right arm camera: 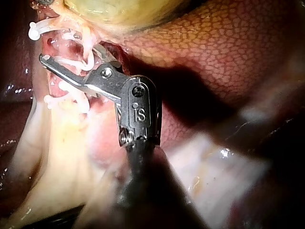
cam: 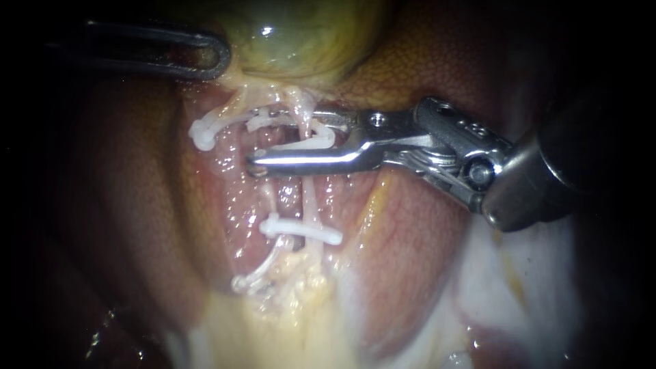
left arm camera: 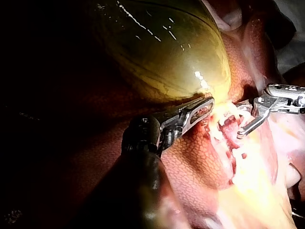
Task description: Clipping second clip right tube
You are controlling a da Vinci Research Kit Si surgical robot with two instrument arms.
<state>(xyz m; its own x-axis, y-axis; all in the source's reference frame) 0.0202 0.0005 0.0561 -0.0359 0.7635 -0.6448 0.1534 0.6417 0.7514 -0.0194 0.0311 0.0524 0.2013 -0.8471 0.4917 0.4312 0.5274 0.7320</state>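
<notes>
The right instrument [cam: 273, 140] sits closest, its shaft coming in from 3 o'clock. Its jaws stand partly apart with a white clip [cam: 320, 141] held between them. They straddle the right tube [cam: 311, 198], a pale strand running from 12 to 6 o'clock through the middle. A lower clip [cam: 301, 231] crosses that tube toward 6 o'clock. At 11 o'clock the left instrument [cam: 208, 58] lies against the gallbladder [cam: 301, 34]; whether it grips anything, I can't tell.

Light in my endoscope view runs hot mid-frame, with wet glints [cam: 265, 30]. The edges drop into a black surround [cam: 41, 273]; can't resolve anything in it.
</notes>
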